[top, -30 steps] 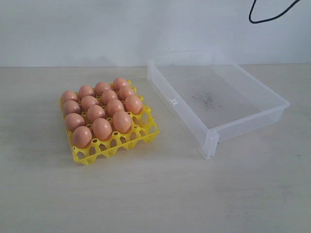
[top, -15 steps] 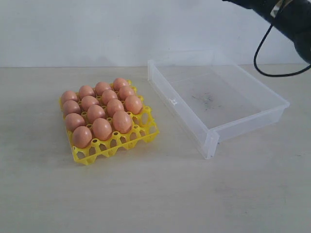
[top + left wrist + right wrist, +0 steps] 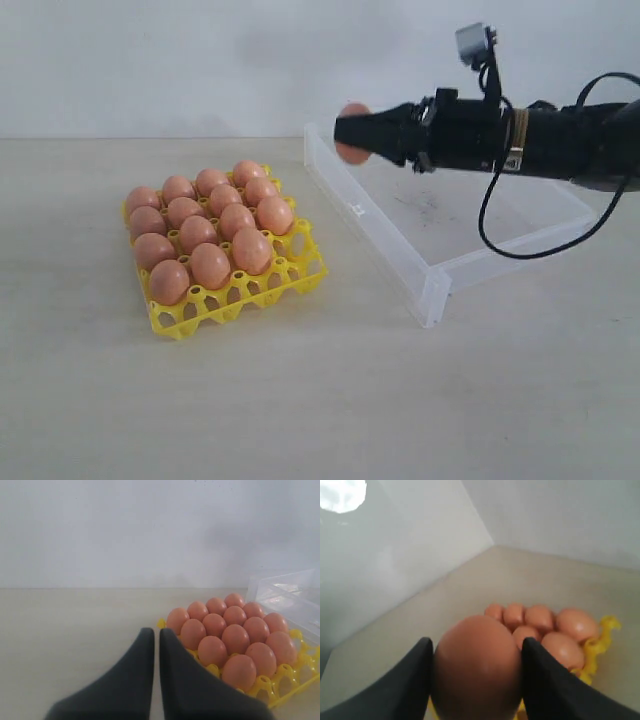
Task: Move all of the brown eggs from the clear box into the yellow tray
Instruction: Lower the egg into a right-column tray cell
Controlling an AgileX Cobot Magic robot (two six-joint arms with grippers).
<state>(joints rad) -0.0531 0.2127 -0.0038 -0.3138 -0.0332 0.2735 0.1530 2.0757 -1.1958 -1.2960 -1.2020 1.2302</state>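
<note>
**Egg in the air, tray next**

The right gripper [image 3: 352, 132] is clamped on an egg [image 3: 476, 665], high over the left wall of the box [image 3: 400, 265], and the box floor looks bare. The tray [image 3: 245, 290] lies to the left, crowded with eggs [image 3: 209, 264]. Only the front row and the right-end cell of the row behind it look free. That right-end cell is the target, I'd say: come in from above, centre over the cell, lower straight so the fingers miss the neighbours, and release only once the egg is seated. The left gripper [image 3: 156, 635] hangs near the tray, fingers pressed together.
</note>
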